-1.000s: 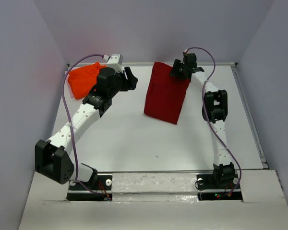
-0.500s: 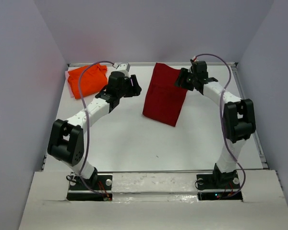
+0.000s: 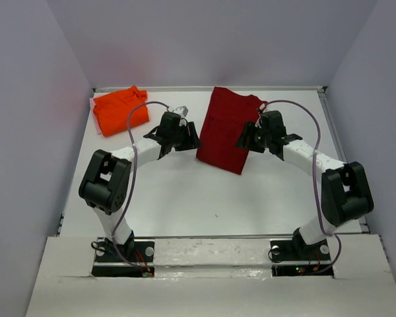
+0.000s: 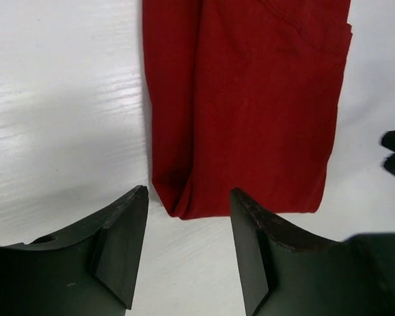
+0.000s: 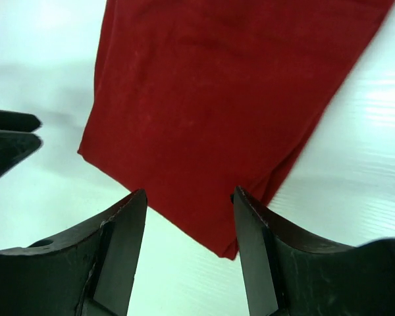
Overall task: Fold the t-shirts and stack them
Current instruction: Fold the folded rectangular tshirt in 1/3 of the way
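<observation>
1. Red soft cloth shirt (image 3: 228, 129), folded long, lies on the smooth white counter (image 3: 185, 191).
2. Left end effector (image 4: 187, 193) and right end effector (image 5: 187, 193) are part open, holding nothing.
3. Orange cloth shirt (image 3: 121, 109) sits folded, far left.

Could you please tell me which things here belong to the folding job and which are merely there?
Job:
red t-shirt, folded into a strip
orange t-shirt, far left corner
left gripper and right gripper, both open

Not the job:
table
enclosure walls
</observation>
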Robot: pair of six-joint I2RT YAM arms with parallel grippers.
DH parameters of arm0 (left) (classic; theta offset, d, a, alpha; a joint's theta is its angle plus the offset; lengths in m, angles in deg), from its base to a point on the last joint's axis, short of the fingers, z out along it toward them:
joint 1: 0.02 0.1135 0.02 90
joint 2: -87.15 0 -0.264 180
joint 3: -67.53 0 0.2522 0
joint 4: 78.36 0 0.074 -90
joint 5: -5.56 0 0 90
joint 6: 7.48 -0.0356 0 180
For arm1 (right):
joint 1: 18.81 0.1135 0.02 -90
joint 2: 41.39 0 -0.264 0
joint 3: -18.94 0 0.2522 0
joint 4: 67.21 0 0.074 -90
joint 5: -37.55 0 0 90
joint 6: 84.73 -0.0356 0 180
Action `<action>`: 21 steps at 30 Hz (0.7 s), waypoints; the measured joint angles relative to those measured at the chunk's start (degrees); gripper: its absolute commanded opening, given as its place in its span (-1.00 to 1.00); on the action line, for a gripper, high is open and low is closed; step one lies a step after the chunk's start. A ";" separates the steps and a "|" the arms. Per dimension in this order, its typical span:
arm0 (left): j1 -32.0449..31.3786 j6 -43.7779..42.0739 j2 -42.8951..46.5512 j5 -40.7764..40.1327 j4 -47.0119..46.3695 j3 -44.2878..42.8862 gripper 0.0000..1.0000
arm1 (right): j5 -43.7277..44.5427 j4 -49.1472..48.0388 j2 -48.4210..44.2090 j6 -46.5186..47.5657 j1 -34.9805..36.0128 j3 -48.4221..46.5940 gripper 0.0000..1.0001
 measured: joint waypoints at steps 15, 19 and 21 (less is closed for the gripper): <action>-0.07 -7.58 29.51 -13.00 6.10 2.36 0.30 | -1.44 -0.28 20.79 0.70 8.66 -20.20 0.22; 0.85 -7.82 30.91 -14.67 5.90 2.99 0.30 | -1.57 0.17 26.21 0.61 10.25 -24.68 0.22; 1.73 -7.82 30.58 -14.93 6.25 3.10 0.31 | -1.64 0.22 29.00 0.59 11.78 -26.67 0.22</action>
